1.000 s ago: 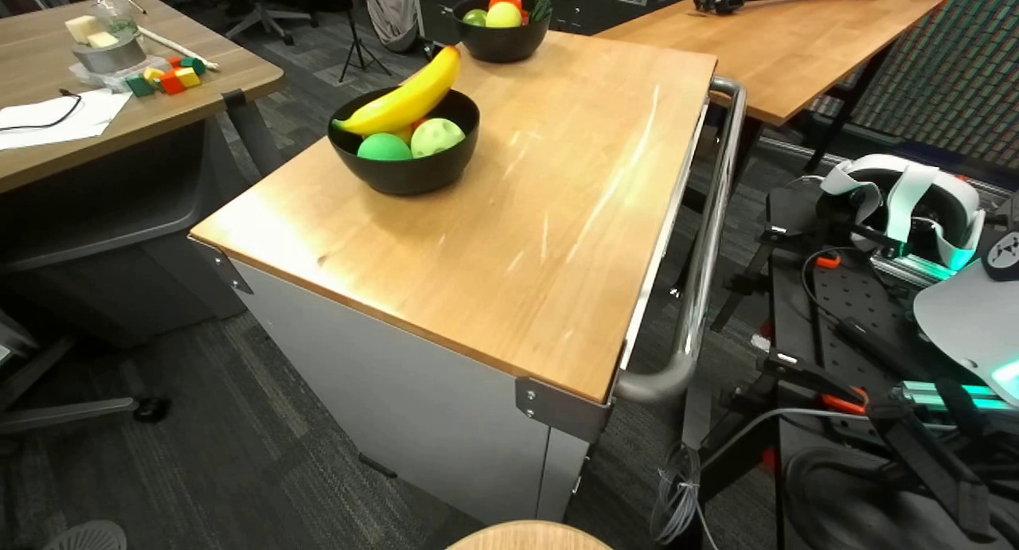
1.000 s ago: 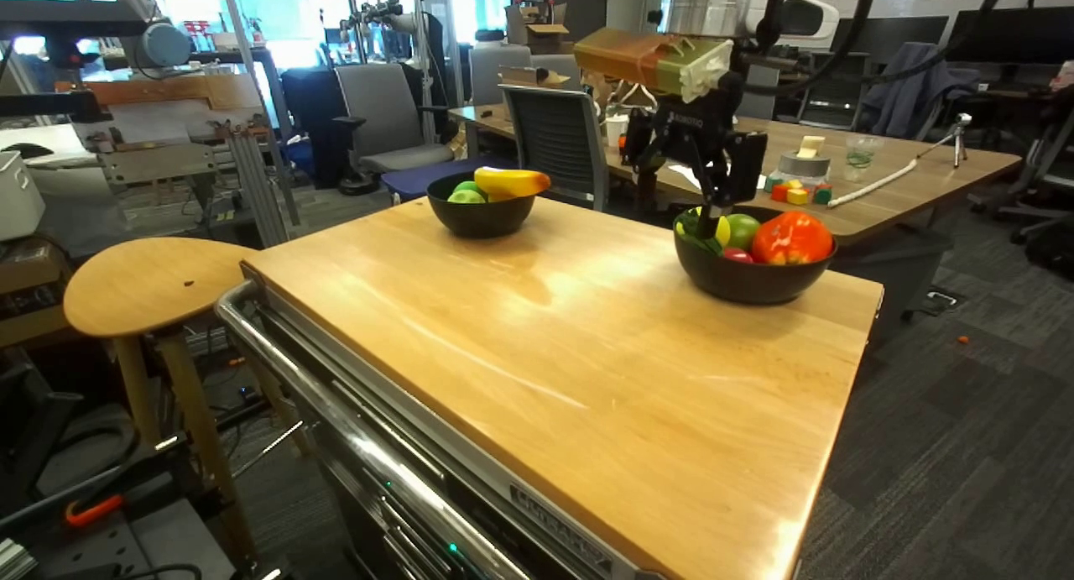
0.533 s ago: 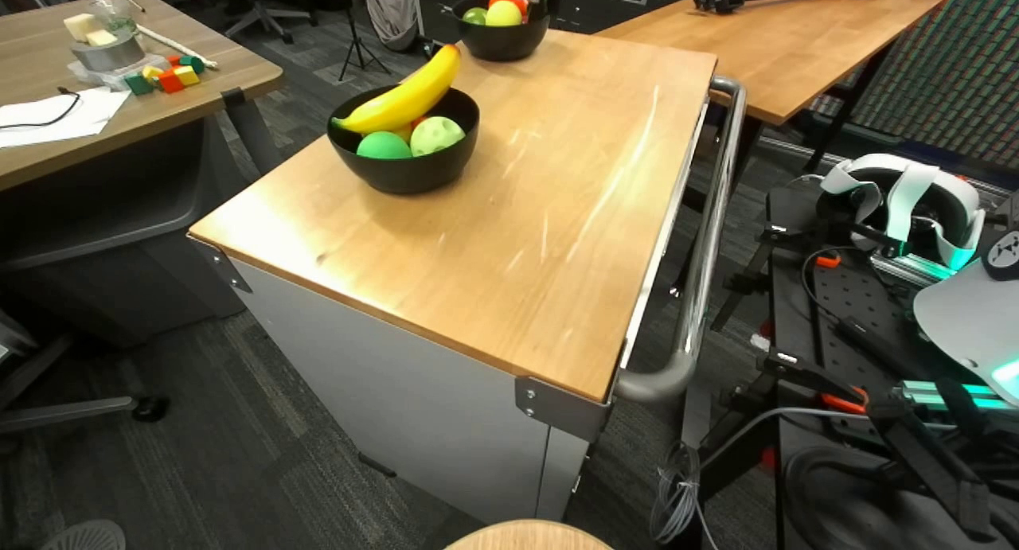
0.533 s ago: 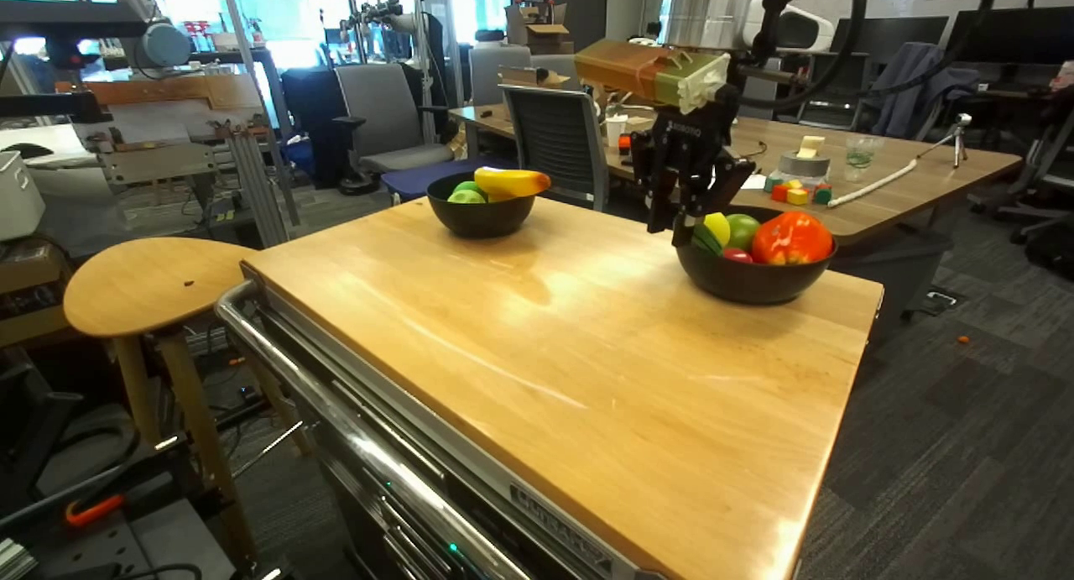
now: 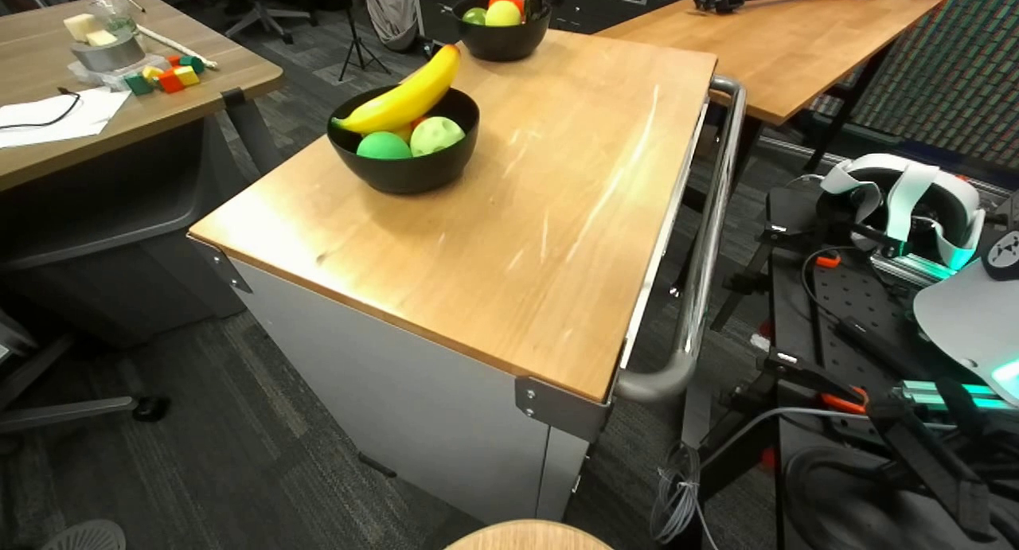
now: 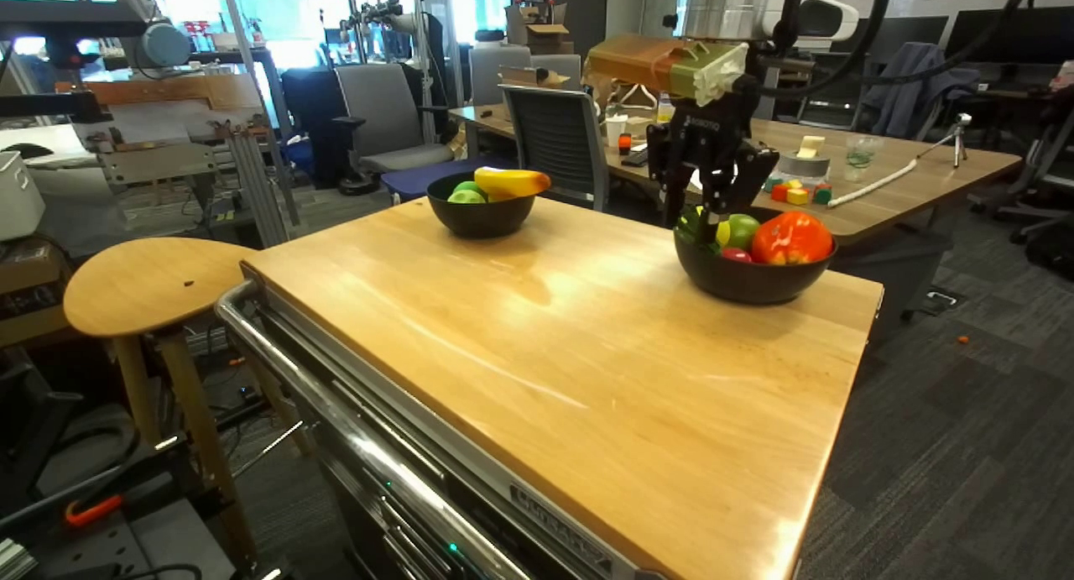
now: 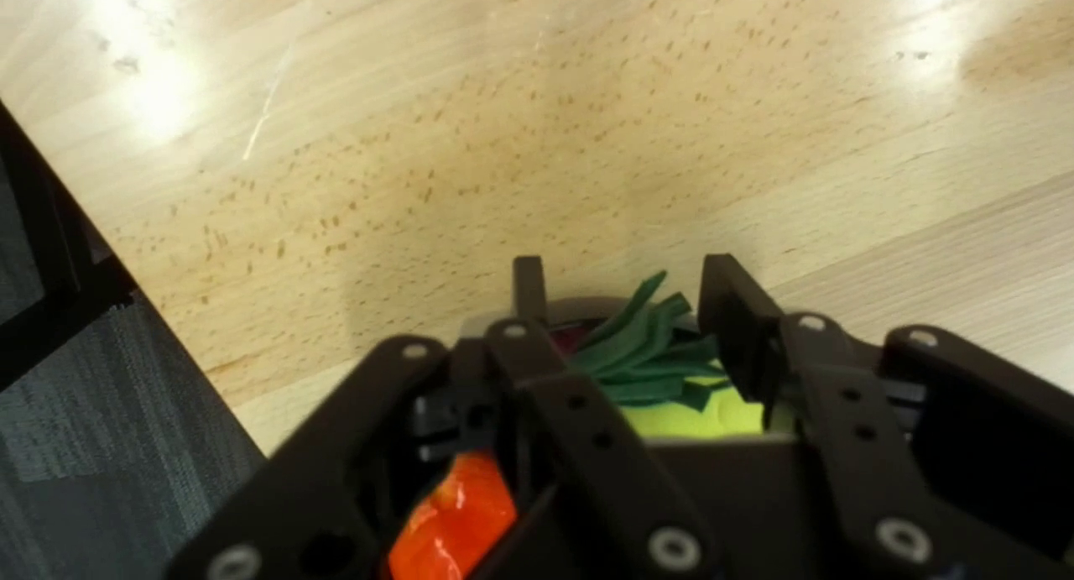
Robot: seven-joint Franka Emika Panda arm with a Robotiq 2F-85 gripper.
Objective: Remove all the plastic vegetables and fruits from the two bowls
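Observation:
Two black bowls stand on a wooden cart top. The bowl under my gripper (image 6: 755, 284) holds a red pepper (image 6: 793, 239), a green fruit (image 6: 742, 230), a yellow one (image 6: 722, 233), a dark red one (image 6: 737, 254) and dark green leaves (image 7: 646, 349). The other bowl (image 5: 410, 177) holds a yellow banana (image 5: 407, 100), a green ball (image 5: 384, 146) and a pale green fruit (image 5: 438, 136); more is partly hidden beneath. My gripper (image 7: 625, 299) is open, its fingers on either side of the leaves at the bowl's edge. It also shows in an exterior view (image 6: 690, 226).
A metal handle (image 5: 712, 239) runs along one side of the cart (image 5: 509, 239). A table with coloured blocks (image 6: 797, 195) and a tape roll stands beyond it. A wooden stool (image 6: 151, 282) stands near the cart's far corner.
My gripper moved left to the bowl's rim and turned, then came back right over the leaves. The bowls and the fruit show no visible movement.

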